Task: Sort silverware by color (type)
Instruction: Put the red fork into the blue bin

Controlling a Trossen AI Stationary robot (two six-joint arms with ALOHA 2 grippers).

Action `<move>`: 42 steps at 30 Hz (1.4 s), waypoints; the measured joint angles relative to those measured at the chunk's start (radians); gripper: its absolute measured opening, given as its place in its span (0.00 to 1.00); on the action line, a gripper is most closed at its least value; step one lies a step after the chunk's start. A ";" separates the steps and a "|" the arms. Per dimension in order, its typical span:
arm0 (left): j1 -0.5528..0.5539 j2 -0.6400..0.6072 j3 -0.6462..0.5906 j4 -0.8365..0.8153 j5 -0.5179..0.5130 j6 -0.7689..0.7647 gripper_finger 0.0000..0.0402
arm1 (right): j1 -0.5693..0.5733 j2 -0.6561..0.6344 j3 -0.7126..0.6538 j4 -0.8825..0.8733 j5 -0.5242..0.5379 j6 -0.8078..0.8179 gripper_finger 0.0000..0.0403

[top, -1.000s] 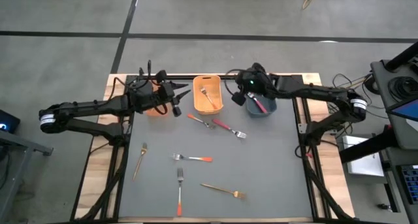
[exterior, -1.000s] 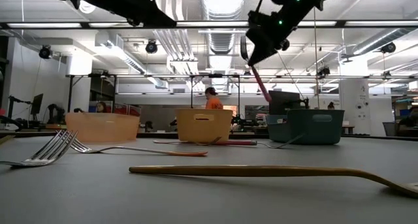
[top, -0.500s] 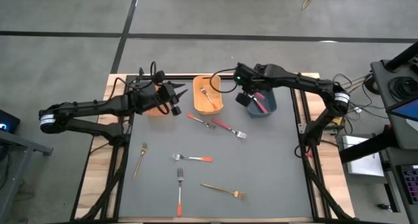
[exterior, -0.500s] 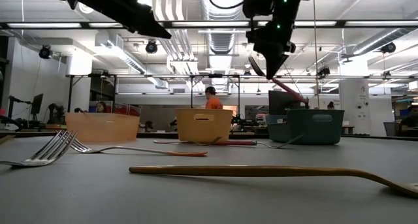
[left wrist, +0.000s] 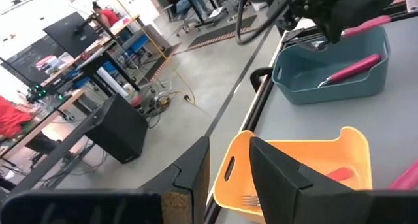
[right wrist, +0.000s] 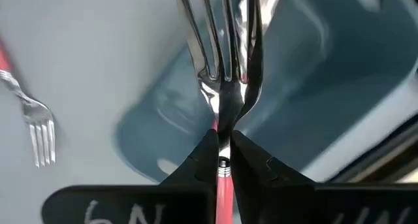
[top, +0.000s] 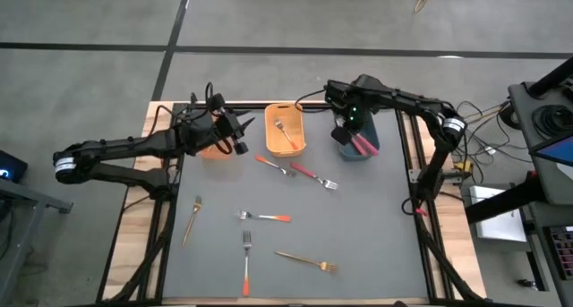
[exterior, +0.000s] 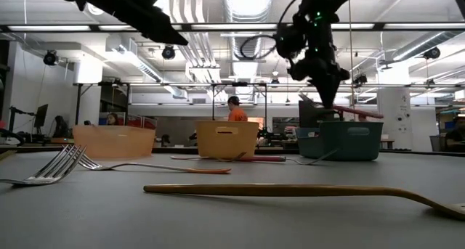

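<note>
Held fork: I have a red-pink-handled fork [right wrist: 222, 67] pinched at its neck in my right gripper [right wrist: 222, 160], fingers clamped tight on it, tines pointing out ahead over the blue bin [top: 369, 149].
Right gripper: it sits just above the blue bin [exterior: 341, 140] at the table's far edge; in the low view the pink handle [exterior: 356, 112] lies nearly level across the bin's rim.
In the bin below: one red-pink fork [left wrist: 353, 68] already lies there.
Beside it: the orange bin [top: 285, 130] holds a fork; a peach bin [exterior: 114, 141] stands beyond that, under my left arm.
Left gripper [top: 238, 134]: waiting beside the orange bin, fingers [left wrist: 274, 168] partly apart, nothing between them.
Loose forks: a red-pink fork [top: 313, 175] and an orange-handled one [top: 272, 165] lie nearest the bins; two more orange-handled [top: 265, 217] [top: 246, 260] and two gold forks [top: 192, 220] [top: 306, 261] lie farther toward the near edge.
Risk: with the handle riding level on the rim, I judge a release now could leave it bridging the wall or tip it out onto the table.
Risk: the grip is near the tines, so the long handle may swing.
</note>
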 joint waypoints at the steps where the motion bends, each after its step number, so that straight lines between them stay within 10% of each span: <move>1: 0.000 0.000 -0.003 0.000 0.000 -0.006 0.23 | -0.011 0.007 0.000 -0.010 -0.009 0.002 0.03; 42: 0.006 0.011 0.000 0.004 0.001 0.132 0.23 | -0.186 0.275 0.150 -0.091 -0.193 0.034 0.02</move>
